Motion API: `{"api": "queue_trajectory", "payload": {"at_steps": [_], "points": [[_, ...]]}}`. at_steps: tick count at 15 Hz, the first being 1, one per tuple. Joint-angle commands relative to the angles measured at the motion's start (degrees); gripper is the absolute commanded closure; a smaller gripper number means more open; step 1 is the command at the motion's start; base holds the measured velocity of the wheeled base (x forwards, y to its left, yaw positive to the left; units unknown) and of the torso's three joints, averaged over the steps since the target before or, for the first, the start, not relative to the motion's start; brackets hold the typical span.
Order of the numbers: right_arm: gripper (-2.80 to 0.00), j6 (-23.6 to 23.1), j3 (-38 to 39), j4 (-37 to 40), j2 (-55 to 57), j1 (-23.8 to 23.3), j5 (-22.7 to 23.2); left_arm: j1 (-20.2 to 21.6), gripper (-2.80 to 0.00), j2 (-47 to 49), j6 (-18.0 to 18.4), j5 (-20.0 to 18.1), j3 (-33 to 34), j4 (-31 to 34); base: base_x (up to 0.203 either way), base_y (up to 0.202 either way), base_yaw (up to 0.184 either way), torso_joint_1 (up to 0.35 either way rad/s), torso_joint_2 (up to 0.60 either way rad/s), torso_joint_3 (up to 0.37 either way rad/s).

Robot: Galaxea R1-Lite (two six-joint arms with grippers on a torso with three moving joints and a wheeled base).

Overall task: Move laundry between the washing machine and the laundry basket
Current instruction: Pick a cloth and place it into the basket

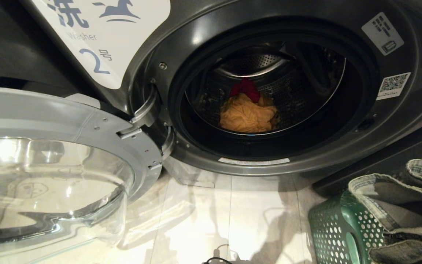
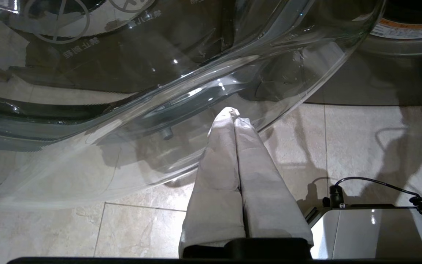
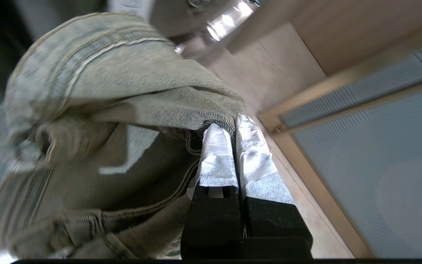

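Grey-green garment (image 3: 97,110) in right gripper (image 3: 233,126), seemingly above basket rim (image 1: 333,216).

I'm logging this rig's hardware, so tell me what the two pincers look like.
Both look alike. The left pincer has two long, tapering fingers wrapped in pale grey-white fabric, rising from a black base. The right pincer has the same white wrapping on its fingers, above black blocks. No markings show.
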Motion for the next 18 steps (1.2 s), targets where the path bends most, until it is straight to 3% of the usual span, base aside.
{"api": "queue_trajectory", "payload": {"at_steps": [1, 5, 12, 18], "points": [[0.00, 0.0, 1.0, 0.3, 4.3, -1.1, -0.9, 0.0, 0.00, 0.1, 0.0, 0.0, 0.0, 0.0, 0.000, 0.000, 0.000, 0.000, 0.00, 0.000], [0.00, 0.2, 3.2, 0.3, 6.6, -4.7, -0.8, 0.0, 0.00, 0.1, 0.0, 0.0, 0.0, 0.0, 0.000, 0.000, 0.000, 0.000, 0.00, 0.000], [0.00, 4.2, 7.2, 0.3, 17.1, -6.6, -1.0, 0.0, 0.00, 0.1, 0.0, 0.0, 0.0, 0.0, 0.000, 0.000, 0.000, 0.000, 0.00, 0.000], [0.00, 4.5, 7.7, 0.2, 23.5, -9.2, -1.1, 0.0, 0.00, 0.1, 0.0, 0.0, 0.0, 0.0, 0.000, 0.000, 0.000, 0.000, 0.00, 0.000]]}}
